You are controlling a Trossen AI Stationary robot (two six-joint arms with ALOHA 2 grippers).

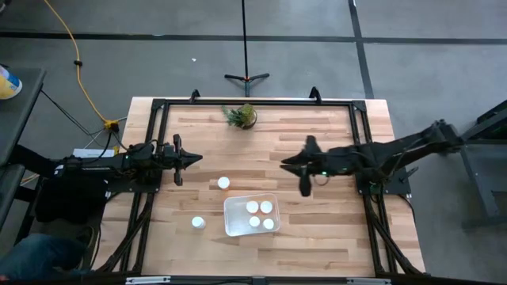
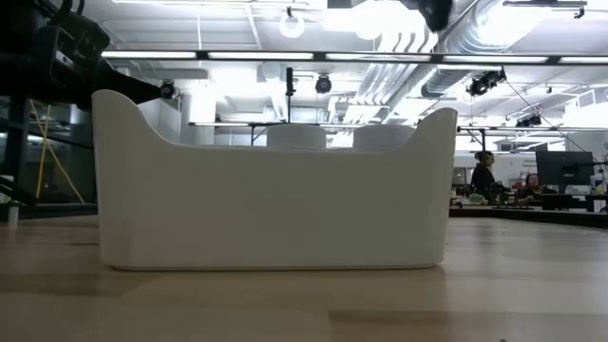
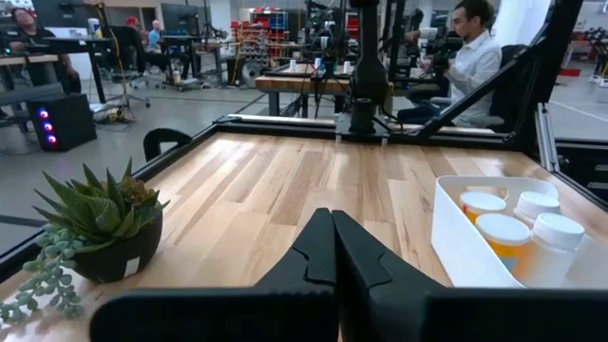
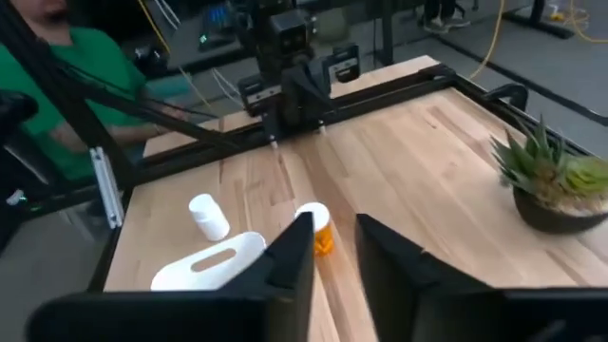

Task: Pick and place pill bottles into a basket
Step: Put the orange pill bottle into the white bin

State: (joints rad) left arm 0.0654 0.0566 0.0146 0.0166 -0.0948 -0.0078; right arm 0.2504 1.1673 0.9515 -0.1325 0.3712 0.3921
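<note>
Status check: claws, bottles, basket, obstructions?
Left claw shut, empty. Right claw nearly shut, empty. Four bottles in basket, two on table. Nothing blocking.

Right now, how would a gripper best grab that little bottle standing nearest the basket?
Probably by its round white cap, coming straight down from above. The pill bottle stands upright on the bare table, apart from the basket, so fingers can close either side of it. The right gripper, nearly shut, hovers on the basket's other side; the left gripper is shut.
</note>
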